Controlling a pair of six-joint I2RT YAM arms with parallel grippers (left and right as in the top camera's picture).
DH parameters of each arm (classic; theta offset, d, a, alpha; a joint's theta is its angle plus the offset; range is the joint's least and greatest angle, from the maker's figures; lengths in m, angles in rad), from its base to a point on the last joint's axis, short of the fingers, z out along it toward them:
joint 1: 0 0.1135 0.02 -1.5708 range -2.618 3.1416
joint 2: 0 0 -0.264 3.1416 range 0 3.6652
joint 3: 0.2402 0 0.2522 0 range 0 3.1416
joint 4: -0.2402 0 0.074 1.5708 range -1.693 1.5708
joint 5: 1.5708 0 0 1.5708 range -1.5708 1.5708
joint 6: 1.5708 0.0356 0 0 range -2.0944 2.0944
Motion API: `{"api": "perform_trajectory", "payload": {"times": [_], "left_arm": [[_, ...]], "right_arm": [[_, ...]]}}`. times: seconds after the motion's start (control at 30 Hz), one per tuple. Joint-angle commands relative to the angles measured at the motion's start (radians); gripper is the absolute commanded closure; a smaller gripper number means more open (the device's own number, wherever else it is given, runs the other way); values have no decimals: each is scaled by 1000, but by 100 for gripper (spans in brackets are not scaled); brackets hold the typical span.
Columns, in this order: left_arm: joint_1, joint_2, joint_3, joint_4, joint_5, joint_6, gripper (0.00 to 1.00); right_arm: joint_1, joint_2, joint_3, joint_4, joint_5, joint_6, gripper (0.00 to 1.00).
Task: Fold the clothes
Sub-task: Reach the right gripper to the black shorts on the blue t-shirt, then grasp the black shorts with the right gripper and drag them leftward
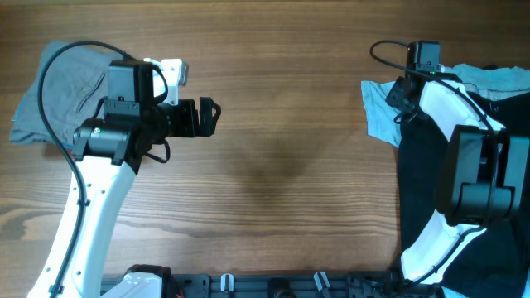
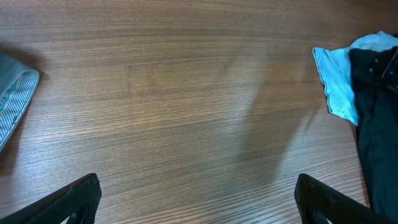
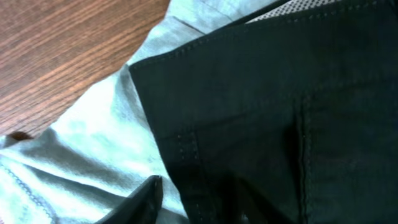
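Observation:
Black shorts [image 1: 422, 190] lie at the right of the table on top of a light blue T-shirt [image 1: 377, 112]. My right gripper [image 1: 402, 95] is down at the shorts' upper left corner. In the right wrist view its jaws [image 3: 199, 205] are apart and straddle the hemmed edge of the black shorts [image 3: 261, 106], with the T-shirt [image 3: 93, 143] beside it. Grey shorts [image 1: 50, 99] lie at the far left. My left gripper [image 1: 211, 117] hovers open and empty over bare wood [image 2: 199, 205]. The left wrist view also shows the T-shirt [image 2: 336, 81] and black shorts [image 2: 376, 124].
The wooden table [image 1: 281, 165] lies between the two piles. A striped edge of fabric [image 2: 15, 99] shows at the left of the left wrist view. Clips and fixtures [image 1: 273, 285] line the front edge.

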Motion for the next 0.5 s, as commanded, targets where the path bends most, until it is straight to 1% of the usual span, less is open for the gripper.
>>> {"api": "perform_trajectory", "payload": {"times": [0.0, 0.13, 0.27, 0.3, 0.37, 0.43, 0.47], "left_arm": [[4, -2, 21, 0, 19, 16, 0], [4, -2, 22, 1, 19, 16, 0], [4, -4, 22, 2, 19, 16, 0], [4, -8, 23, 2, 19, 16, 0], [5, -19, 30, 0, 18, 16, 0], [5, -47, 50, -2, 0, 16, 0], [5, -72, 72, -3, -32, 16, 0]], "right_arm": [[1, 19, 16, -13, 6, 13, 96], [-24, -45, 17, -27, 6, 12, 96], [-75, -183, 17, -27, 5, 0, 96], [-87, -232, 17, -14, 2, -36, 96], [-93, -315, 17, 38, -59, -161, 96], [-92, -394, 17, 84, -177, -255, 96], [-84, -455, 17, 105, -271, -278, 96]]}}
